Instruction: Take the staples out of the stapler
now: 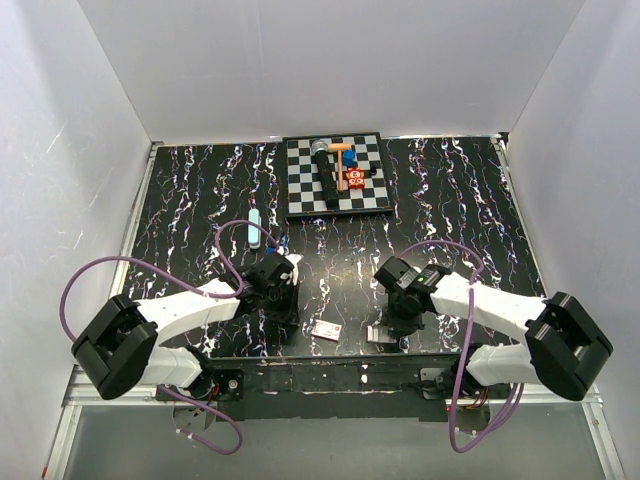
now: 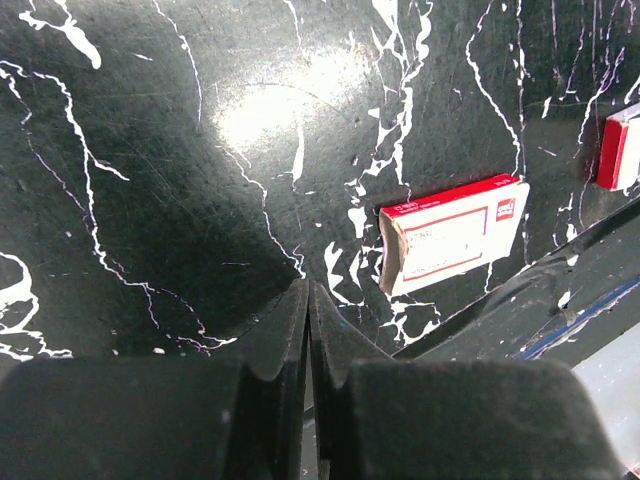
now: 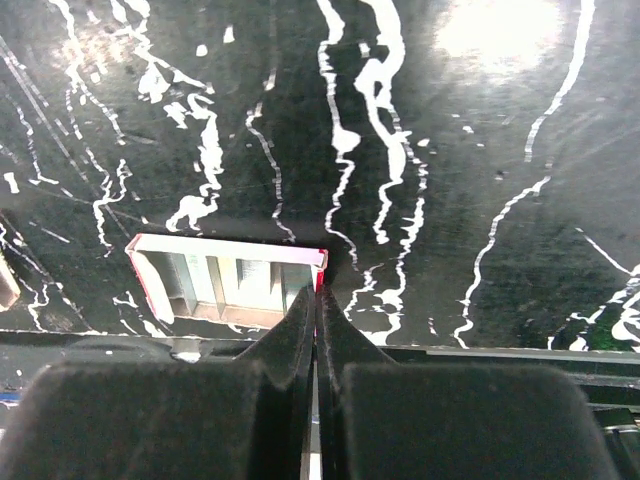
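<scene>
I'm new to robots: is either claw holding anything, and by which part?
The right gripper holds the open red-and-white box by its end wall. The left gripper is shut empty; a microphone lies apart on the checkered board.

left pincer (image 2: 308,300): bottom centre of frame; both black fingers pressed together, tips meeting in a thin seam, nothing between them.
table (image 2: 150,200): black marbled top with white veins; bright glare patch up the middle.
red-and-white box (image 2: 455,235): small, lying flat on the table, just right of the fingertips and apart from them; slightly tilted, one short end showing a dark opening.
second red-and-white piece (image 2: 620,145): at right border, cut off by the frame.
table edge (image 2: 520,300): runs diagonally across the lower right, just below the box.
</scene>
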### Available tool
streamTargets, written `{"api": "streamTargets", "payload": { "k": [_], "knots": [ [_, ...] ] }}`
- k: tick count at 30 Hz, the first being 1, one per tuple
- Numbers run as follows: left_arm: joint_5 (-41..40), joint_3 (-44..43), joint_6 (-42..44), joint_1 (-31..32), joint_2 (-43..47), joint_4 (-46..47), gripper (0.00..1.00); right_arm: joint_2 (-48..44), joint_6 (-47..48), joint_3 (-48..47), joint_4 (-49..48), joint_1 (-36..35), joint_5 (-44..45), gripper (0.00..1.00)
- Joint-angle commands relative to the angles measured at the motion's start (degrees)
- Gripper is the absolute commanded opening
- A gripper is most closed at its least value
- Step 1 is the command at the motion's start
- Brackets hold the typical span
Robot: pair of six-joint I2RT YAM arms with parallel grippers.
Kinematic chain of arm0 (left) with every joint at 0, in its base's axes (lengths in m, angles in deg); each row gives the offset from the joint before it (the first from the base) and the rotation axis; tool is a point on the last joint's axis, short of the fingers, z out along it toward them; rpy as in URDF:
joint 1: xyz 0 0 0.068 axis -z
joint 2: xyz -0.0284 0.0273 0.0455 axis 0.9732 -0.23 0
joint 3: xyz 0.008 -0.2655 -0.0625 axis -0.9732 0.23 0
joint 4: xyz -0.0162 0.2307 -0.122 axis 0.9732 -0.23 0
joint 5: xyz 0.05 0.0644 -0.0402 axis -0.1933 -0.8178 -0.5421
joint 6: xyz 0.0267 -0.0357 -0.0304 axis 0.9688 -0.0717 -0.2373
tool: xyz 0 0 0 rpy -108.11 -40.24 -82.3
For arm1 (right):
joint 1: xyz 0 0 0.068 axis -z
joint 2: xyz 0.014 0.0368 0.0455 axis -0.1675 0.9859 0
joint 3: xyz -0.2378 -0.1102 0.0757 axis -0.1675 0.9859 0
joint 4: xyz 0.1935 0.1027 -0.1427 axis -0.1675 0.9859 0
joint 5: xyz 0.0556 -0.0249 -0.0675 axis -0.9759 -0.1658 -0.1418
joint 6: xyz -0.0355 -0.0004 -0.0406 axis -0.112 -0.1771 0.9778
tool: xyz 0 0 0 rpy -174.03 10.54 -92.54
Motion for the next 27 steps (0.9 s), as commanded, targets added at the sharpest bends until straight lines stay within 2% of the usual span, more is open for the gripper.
{"api": "streamTargets", "payload": {
  "k": [1,10,27],
  "knots": [
    [1.0,0.3,-0.5,0.9,-0.5,0.9,0.00,2.4,1.3,-2.8,-2.3,-2.5,-2.8,0.01],
    [1.4,-0.1,-1.1,3.1,-3.1,2.2,0.00,7.5,2.7,-7.3,-3.2,-6.3,-3.8,0.01],
    [3.0,0.2,-2.5,5.2,-6.9,5.5,0.00,13.1,3.3,-10.8,-5.2,-7.1,-7.3,0.01]
  ]
}}
